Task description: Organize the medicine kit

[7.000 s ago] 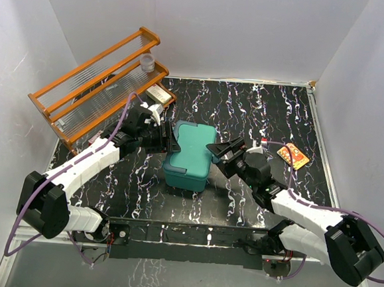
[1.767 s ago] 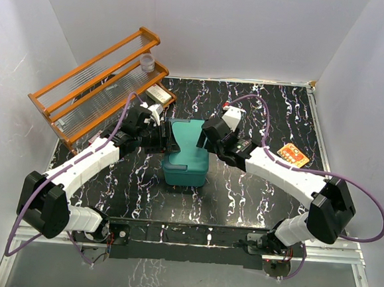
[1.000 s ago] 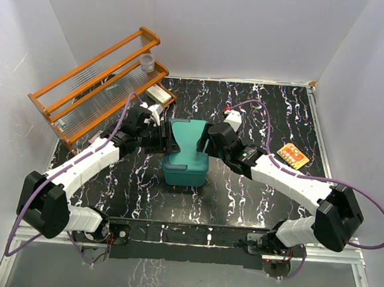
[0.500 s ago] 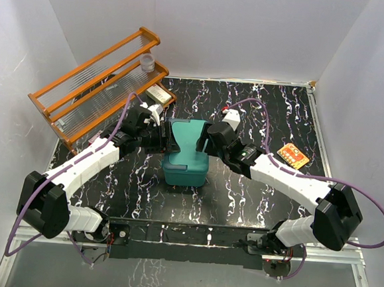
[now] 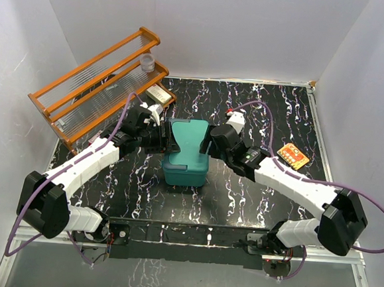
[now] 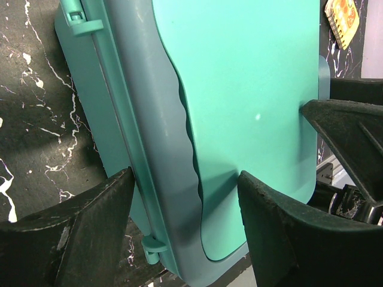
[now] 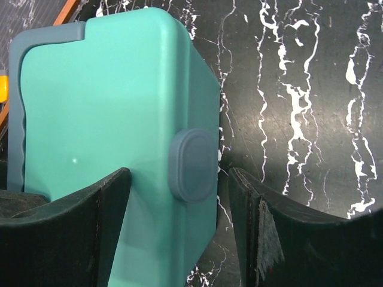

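Risk sits with the closed lid [image 5: 191, 135]: the medicine kit [image 5: 186, 163], near the orange rack [image 5: 93, 86], has our left fingers [image 6: 72, 233] clamping its side and right fingers [image 7: 78, 233] spread astride the latch [image 7: 192, 164]; we cannot tell if they pinch, so it may stay shut.

The teal kit [image 6: 149, 119] fills most of the view, its paler lid [image 6: 251, 89] meeting the darker body along a wavy edge. Two black fingers [image 6: 66, 239] straddle that edge — one against the body's side, the other on the lid. A third finger [image 6: 353, 143] comes in from the right, its tip touching the lid. Black marbled tabletop [image 6: 30, 107] shows at left — an orange packet [image 6: 342, 18] at the top right corner.
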Tool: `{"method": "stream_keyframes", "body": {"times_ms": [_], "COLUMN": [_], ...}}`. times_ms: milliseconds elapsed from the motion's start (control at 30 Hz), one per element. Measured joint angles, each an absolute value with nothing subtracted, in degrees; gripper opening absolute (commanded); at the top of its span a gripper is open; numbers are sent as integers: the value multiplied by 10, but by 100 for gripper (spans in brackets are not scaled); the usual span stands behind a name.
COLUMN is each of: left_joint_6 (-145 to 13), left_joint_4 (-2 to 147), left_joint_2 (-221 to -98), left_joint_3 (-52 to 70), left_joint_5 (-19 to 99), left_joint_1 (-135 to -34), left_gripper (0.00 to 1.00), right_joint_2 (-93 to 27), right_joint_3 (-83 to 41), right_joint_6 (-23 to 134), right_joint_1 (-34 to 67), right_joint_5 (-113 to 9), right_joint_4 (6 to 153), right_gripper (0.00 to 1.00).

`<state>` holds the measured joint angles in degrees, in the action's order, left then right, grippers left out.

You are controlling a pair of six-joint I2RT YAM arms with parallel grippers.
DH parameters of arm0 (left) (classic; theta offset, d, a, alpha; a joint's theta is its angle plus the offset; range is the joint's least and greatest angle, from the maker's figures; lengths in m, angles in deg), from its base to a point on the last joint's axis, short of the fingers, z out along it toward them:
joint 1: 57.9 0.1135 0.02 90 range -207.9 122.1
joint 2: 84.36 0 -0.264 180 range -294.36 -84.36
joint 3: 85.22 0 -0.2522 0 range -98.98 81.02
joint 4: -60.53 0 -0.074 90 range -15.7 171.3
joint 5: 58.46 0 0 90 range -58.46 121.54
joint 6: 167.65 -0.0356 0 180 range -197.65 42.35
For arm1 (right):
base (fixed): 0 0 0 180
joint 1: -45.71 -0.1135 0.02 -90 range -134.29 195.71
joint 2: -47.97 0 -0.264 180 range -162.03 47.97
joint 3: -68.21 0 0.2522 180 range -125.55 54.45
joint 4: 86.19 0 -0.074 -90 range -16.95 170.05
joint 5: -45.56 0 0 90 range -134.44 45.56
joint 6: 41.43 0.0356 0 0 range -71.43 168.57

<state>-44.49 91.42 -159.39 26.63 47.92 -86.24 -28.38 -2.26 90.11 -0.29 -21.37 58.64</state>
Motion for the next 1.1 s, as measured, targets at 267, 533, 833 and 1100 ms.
{"method": "stream_keyframes", "body": {"times_ms": [267, 533, 833, 1100], "left_joint_6": [-445, -445, -445, -445], "left_joint_4": [914, 914, 914, 914], "left_joint_2": [-1594, -1594, -1594, -1594], "left_joint_3": [266, 266, 266, 266], "left_joint_5": [479, 479, 479, 479], "left_joint_1": [-862, -862, -862, -862], "left_gripper": [66, 66, 66, 66], "right_joint_2": [-236, -214, -202, -161], "right_joint_3": [8, 36, 77, 86], "right_joint_6": [928, 953, 971, 983], "right_joint_1": [3, 37, 69, 72], "right_joint_5": [-193, -220, -270, -279], "right_joint_4": [573, 589, 638, 662], "right_gripper": [47, 42, 44, 54]}}
